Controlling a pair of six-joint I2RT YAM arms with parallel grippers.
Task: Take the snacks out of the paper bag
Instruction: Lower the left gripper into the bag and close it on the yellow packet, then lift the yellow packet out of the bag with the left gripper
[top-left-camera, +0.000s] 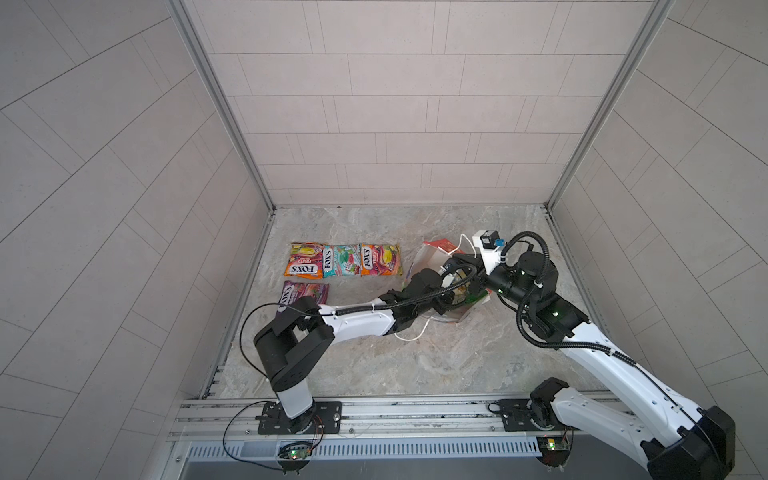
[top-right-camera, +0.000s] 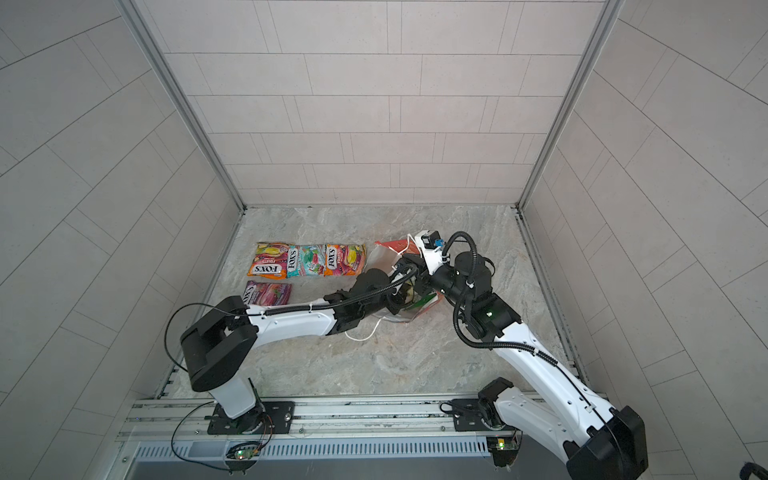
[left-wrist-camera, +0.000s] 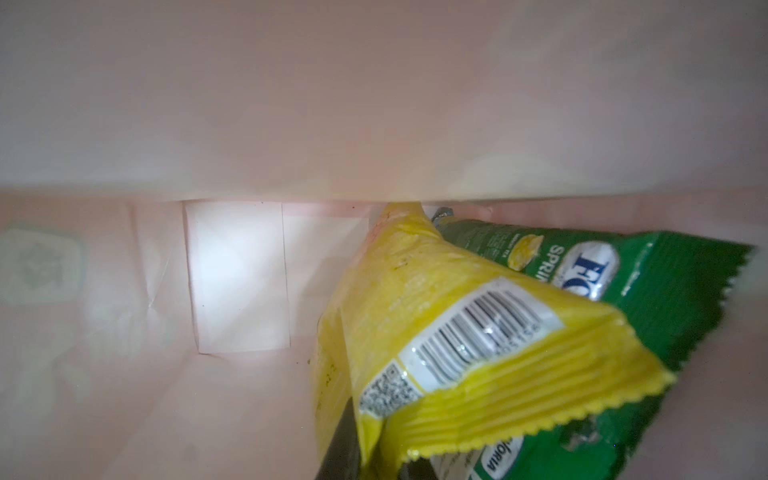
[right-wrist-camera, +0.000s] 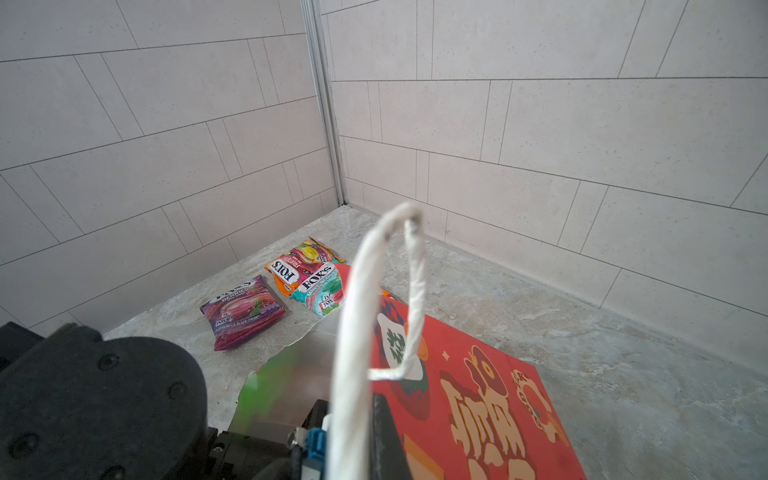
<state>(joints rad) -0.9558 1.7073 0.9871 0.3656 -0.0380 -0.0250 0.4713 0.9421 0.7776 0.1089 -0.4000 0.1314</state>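
Observation:
The red paper bag (right-wrist-camera: 478, 374) lies tilted on the marble table, its white inside (top-left-camera: 432, 257) facing up in both top views. My left gripper (left-wrist-camera: 374, 465) is deep inside the paper bag, its dark fingers (left-wrist-camera: 338, 459) shut on the crimped edge of a yellow snack (left-wrist-camera: 457, 311). A green snack (left-wrist-camera: 665, 291) lies behind the yellow one. My right gripper (right-wrist-camera: 361, 436) is shut on the bag's rim beside the white cord handle (right-wrist-camera: 365, 311). Several snacks lie out on the table: orange (top-left-camera: 303, 266), teal (top-left-camera: 340, 261), orange (top-left-camera: 380, 259) and purple (top-left-camera: 305, 291).
The tiled walls (top-left-camera: 374, 124) close the table in at the back and on both sides. A second cord handle (top-left-camera: 415, 332) trails on the table under my left forearm (top-left-camera: 361, 322). Both arm bases stand on the front rail (top-left-camera: 374, 415).

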